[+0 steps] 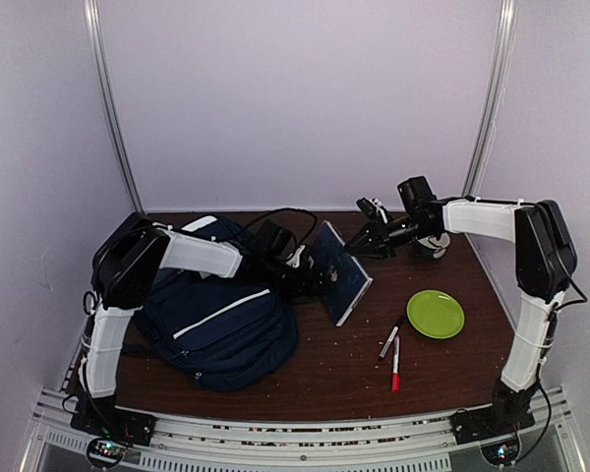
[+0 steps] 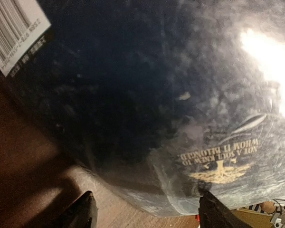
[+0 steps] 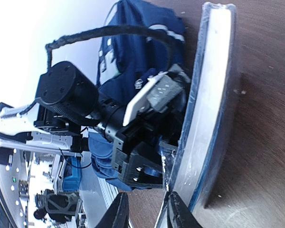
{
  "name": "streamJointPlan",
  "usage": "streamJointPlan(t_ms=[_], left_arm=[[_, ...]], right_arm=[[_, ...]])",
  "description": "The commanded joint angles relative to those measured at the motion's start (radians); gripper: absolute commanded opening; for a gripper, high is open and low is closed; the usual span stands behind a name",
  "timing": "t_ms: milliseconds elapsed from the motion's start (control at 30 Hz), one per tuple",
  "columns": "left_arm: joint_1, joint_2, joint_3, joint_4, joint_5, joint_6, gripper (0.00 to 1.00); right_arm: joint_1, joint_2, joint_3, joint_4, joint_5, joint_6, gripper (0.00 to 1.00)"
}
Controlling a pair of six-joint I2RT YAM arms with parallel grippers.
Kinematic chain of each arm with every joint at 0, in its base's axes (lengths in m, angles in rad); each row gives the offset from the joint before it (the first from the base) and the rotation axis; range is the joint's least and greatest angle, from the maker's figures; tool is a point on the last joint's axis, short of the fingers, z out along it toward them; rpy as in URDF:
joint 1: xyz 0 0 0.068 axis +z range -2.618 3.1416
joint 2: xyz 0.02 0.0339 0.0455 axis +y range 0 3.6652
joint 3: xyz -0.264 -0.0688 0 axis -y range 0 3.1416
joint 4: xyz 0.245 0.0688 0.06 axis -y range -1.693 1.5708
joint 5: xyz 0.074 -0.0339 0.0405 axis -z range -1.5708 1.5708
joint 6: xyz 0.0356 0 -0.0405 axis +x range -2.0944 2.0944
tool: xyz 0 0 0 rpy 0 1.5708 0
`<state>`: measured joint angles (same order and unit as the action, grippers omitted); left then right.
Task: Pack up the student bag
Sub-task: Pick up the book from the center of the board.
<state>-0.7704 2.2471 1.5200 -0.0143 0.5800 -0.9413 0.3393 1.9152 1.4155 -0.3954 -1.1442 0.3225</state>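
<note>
Brown table (image 1: 324, 379); book (image 2: 133, 95) blocks left claw's (image 2: 149, 216) view.

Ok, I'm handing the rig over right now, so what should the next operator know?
Left fingers: open, facing the book's cover.
Right fingers: either side of the book's edge; grip unclear.
The book stands on edge on the table, beside the bag lying at the left.
Two pens and a green plate lie at the right.
Done: the book is up on edge.
Left: get it into the bag, probably the pens too.
</note>
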Motion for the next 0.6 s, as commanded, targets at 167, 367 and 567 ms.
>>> streamJointPlan(t_ms=[167, 367, 567], left_arm=[[-0.016, -0.057, -0.083, 0.054, -0.075, -0.033, 0.76], [-0.012, -0.089, -0.074, -0.073, -0.141, 0.05, 0.76], [-0.012, -0.072, -0.054, -0.046, -0.12, 0.053, 0.76]], right_arm=[[0.152, 0.016, -0.015, -0.009, -0.106, 0.021, 0.29], [0.125, 0.027, 0.096, -0.209, -0.095, -0.132, 0.31], [0.019, -0.038, 0.134, -0.367, 0.007, -0.272, 0.35]])
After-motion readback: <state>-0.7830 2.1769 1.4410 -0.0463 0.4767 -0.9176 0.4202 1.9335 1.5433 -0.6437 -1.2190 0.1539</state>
